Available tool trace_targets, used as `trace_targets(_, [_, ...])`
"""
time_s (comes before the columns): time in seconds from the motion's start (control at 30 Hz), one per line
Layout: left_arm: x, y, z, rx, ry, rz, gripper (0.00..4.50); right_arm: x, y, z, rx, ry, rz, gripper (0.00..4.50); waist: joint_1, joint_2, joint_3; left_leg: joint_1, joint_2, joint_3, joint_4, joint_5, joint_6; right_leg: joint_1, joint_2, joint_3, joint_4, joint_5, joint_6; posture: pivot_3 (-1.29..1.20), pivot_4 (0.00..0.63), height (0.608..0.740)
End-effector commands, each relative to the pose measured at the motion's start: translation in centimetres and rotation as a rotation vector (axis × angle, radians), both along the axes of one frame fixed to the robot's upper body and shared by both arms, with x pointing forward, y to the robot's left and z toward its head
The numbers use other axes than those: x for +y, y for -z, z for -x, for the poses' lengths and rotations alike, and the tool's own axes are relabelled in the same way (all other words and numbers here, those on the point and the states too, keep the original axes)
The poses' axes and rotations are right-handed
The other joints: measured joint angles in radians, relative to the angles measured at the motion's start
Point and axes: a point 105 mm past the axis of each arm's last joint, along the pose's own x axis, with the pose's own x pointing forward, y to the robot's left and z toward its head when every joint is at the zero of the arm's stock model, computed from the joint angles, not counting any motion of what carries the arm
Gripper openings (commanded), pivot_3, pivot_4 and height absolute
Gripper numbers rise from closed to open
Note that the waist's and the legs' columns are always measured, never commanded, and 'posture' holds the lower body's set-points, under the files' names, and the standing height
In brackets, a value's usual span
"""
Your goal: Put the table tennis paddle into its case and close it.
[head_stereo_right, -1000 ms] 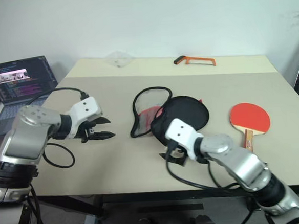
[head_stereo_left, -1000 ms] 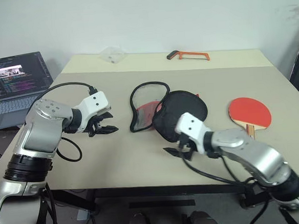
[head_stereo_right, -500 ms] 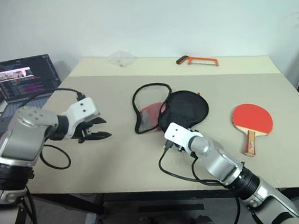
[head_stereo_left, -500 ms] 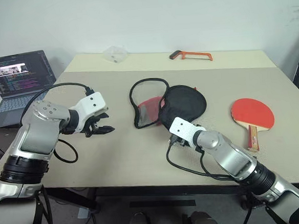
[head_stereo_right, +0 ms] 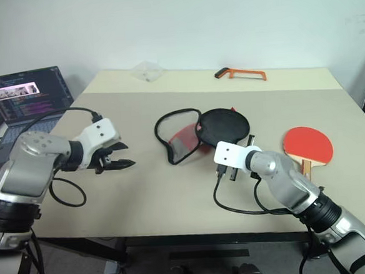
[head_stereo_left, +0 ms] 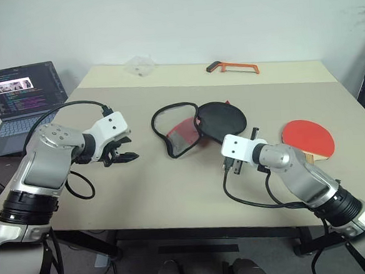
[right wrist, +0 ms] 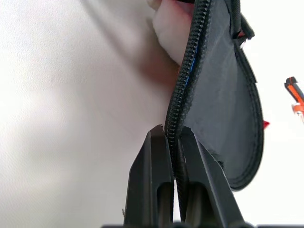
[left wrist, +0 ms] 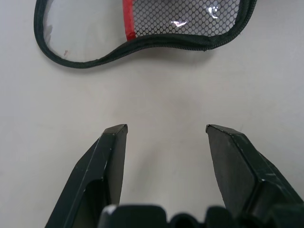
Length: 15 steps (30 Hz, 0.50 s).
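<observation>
Case (right wrist: pixel 223 109) rim between right fingers (right wrist: pixel 154 175)

The right hand (right wrist: pixel 173 137), wide open a second ago at the near edge of the case (head_stereo_left: pixel 219 117), is now pinched shut on the case's zipper rim. It sits farther right, closer to the paddle (head_stereo_left: pixel 305 138). The black flap, earlier draped broad toward the near counter edge, is drawn up smaller and rounder, and the mesh half has shifted slightly left.
</observation>
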Motion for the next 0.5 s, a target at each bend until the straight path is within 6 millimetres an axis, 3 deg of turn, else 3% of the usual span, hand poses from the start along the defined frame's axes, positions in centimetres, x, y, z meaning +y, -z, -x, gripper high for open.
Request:
trace_targets(0.03, [-0.2,-1.5,-0.3,-0.061,0.015,-0.002,2.89,-1.1,-0.8,0.0,-0.045,-0.008,0.034,0.05,0.000,0.000,0.000,0.000,0.000,0.000,0.000,0.000,0.000,0.000,0.000,0.000,0.000,0.000,0.000,0.00,0.150,0.740])
trace_targets(0.37, [-0.2,-1.4,-0.5,-0.059,0.019,-0.012,2.89,-6.6,-0.4,0.6,-0.036,0.051,0.222,0.05,0.002,0.000,0.000,0.000,0.000,0.001,0.000,0.000,0.000,0.000,-0.001,0.000,0.000,0.000,0.000,0.00,0.150,0.740])
trace_targets(0.5, [-0.4,-1.3,-0.6,-0.057,0.032,-0.013,2.89,-7.9,-0.3,0.7,-0.043,0.068,0.265,0.05,0.001,0.000,0.000,0.000,0.000,0.001,0.000,0.000,0.000,0.000,-0.001,0.000,0.000,0.000,0.000,0.00,0.150,0.740])
